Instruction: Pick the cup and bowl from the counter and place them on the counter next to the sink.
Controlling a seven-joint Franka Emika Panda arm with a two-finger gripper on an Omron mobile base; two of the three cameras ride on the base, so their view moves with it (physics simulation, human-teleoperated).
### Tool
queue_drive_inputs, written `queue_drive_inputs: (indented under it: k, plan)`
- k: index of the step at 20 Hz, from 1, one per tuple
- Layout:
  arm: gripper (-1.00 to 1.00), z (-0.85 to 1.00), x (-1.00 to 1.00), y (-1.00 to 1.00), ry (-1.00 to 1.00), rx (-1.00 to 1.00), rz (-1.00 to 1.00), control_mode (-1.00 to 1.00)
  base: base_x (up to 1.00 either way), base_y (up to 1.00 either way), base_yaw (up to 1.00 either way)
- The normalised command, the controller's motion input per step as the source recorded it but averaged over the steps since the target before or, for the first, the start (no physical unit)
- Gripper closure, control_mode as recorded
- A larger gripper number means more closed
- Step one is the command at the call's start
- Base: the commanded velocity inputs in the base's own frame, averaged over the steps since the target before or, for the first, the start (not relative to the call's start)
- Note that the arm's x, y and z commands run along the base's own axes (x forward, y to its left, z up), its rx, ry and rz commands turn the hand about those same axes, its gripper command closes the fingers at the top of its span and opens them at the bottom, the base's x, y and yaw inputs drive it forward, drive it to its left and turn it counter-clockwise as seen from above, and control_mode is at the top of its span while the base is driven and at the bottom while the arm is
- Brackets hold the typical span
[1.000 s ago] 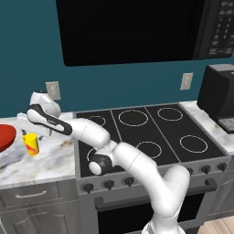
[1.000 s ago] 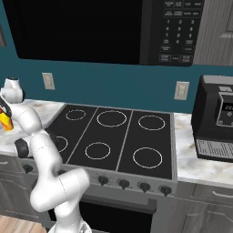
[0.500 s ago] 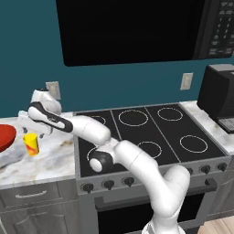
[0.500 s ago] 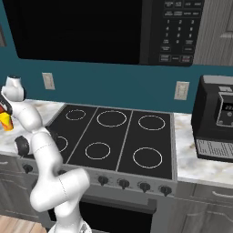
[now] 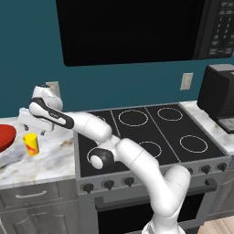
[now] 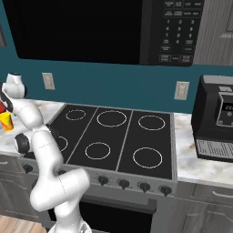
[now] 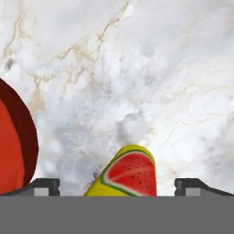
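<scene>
The yellow cup (image 5: 31,144) with red-orange markings stands upright on the marble counter (image 5: 50,160), left of the stove. The red bowl (image 5: 4,137) sits just left of it, cut off by the frame edge. My gripper (image 5: 33,130) hangs open directly above the cup, not touching it. In the hand view the cup (image 7: 130,176) lies low between my two fingertips (image 7: 45,185), with the bowl (image 7: 13,146) at the left edge and bare counter (image 7: 137,68) beyond. From the right base view the cup (image 6: 6,121) peeks out at the far left, under the hand. The sink is out of view.
The black stovetop (image 5: 146,132) lies right of the cup. A black coffee machine (image 6: 216,120) stands on the counter at the far right. A black microwave (image 6: 113,27) hangs above the stove. A wall outlet (image 5: 53,87) sits behind the hand.
The hand has crept slightly to the right over the cup. The jaws stay open, and the cup and bowl have not moved.
</scene>
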Motion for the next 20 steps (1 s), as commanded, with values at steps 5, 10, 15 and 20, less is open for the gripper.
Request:
queue_drive_inputs:
  k: [5, 10, 15, 20]
  plan:
    - [-1.00, 0.07, -0.29, -0.02, 0.00, 0.00, 0.01, -1.00, 0.00, 0.00, 0.00]
    - [-1.00, 0.16, -0.28, -0.29, -0.01, 0.03, 0.00, -1.00, 0.00, 0.00, 0.00]
    - [-1.00, 0.00, -0.45, -0.53, 0.00, 0.03, 0.00, -1.00, 0.00, 0.00, 0.00]
    - [-1.00, -0.18, -0.25, -0.20, 0.00, 0.02, 0.00, -1.00, 0.00, 0.00, 0.00]
